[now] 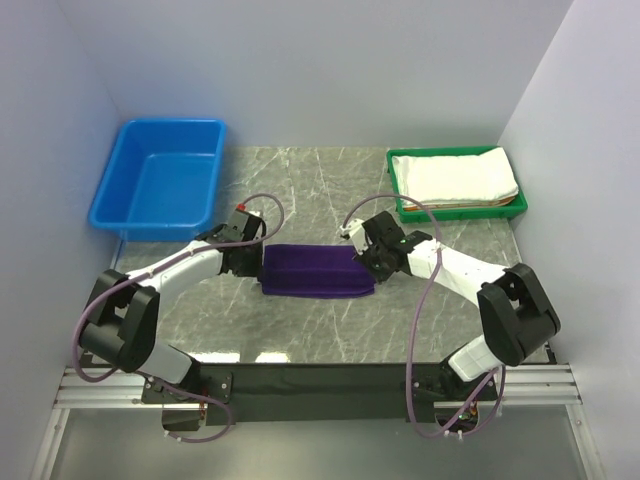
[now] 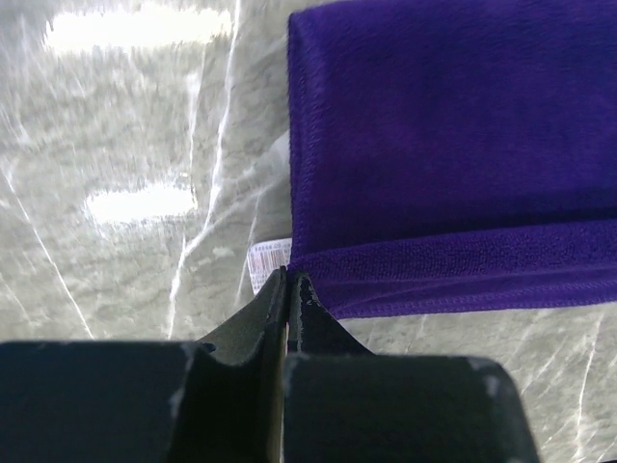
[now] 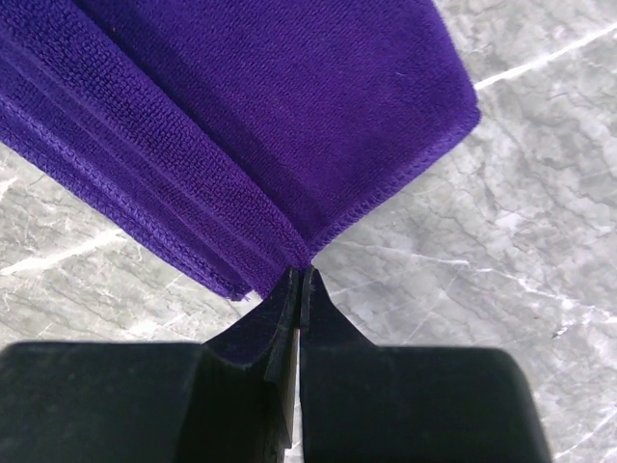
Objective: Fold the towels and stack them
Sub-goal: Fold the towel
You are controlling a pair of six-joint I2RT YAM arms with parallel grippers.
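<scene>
From above, your left pincer point(image 1: 257, 262) sits at the left end of the purple towel point(image 1: 315, 270) and your right pincer point(image 1: 364, 262) at its right end. The towel lies folded into a long strip in the middle of the marble surface point(image 1: 300, 330), directly between the two. A white towel point(image 1: 465, 175) lies folded in the green tray point(image 1: 400, 190) at the far right, and a blue bin point(image 1: 160, 185) stands at the far left.

In your left wrist view, the left pincer point(image 2: 289, 282) is closed, fingers pressed flat together. Its tips touch the near left corner of the purple towel point(image 2: 453, 145), just beside a small white label point(image 2: 268, 262) that pokes out from under the hem. Some cloth is pinched between the tips.

In your right wrist view, the right pincer point(image 3: 301, 275) is fully closed as well. Its tips meet the near corner of the purple towel point(image 3: 260, 116), where the stacked folded edges come together. The towel spreads away up and to the left; bare surface point(image 3: 501, 241) lies to the right.
</scene>
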